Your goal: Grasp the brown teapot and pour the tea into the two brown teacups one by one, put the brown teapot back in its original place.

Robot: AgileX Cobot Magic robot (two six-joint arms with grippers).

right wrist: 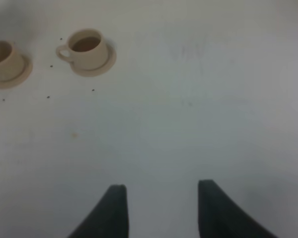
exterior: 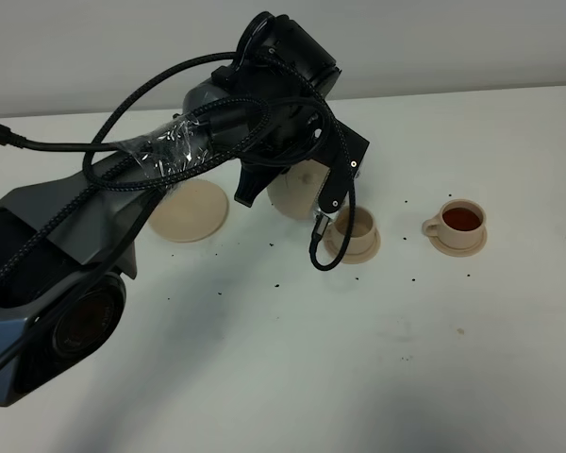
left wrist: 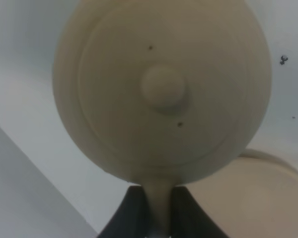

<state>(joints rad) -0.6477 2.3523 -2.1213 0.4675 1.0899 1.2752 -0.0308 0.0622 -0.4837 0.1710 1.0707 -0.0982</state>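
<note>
Left gripper [left wrist: 159, 223] clamped shut on loop handle of round beige-tan ceramic teapot [left wrist: 161, 89]; arm hides most of the pot from above. Pot is between wide flat beige saucer [exterior: 189, 211] and left small beige cup [exterior: 355, 226], fill unclear. Right cup [exterior: 462, 222] holds brown tea. Right gripper [right wrist: 161, 213] agape, empty.

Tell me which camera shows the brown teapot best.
The left wrist view: the brown teapot fills it, lid and knob clear, its handle pinched in the left tool. The exterior high view shows only a beige sliver of it behind the arm. The right wrist view does not show it.
</note>
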